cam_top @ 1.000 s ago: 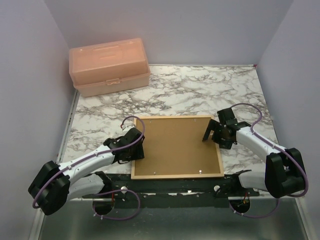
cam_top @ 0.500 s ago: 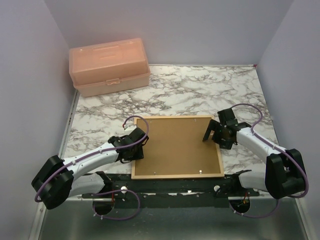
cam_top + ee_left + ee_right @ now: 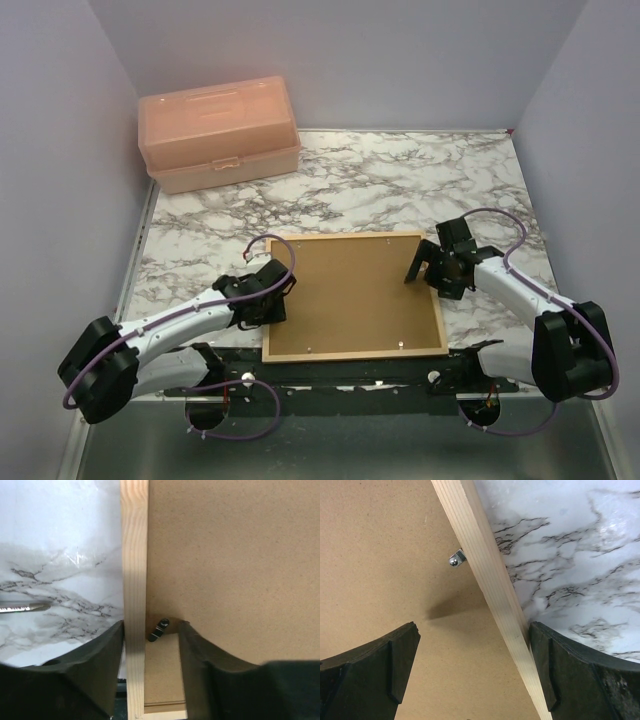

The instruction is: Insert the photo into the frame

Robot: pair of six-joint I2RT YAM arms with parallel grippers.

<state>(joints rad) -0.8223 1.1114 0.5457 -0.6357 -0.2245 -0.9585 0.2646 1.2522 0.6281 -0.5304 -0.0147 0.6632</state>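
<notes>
left jaws: spread, straddling the frame bar, black clip between them
right jaws: spread wide, bar between them too, silver tab just ahead
board: below both jaws, inside frame

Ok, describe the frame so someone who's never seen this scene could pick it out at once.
On the marble table, look to the near middle, between the two arms. The frame lies flat there, back up: thin light-wood bars around a brown backing board. Its neighbour, the peach toolbox at the far left corner, is a tall plastic box instead.
</notes>
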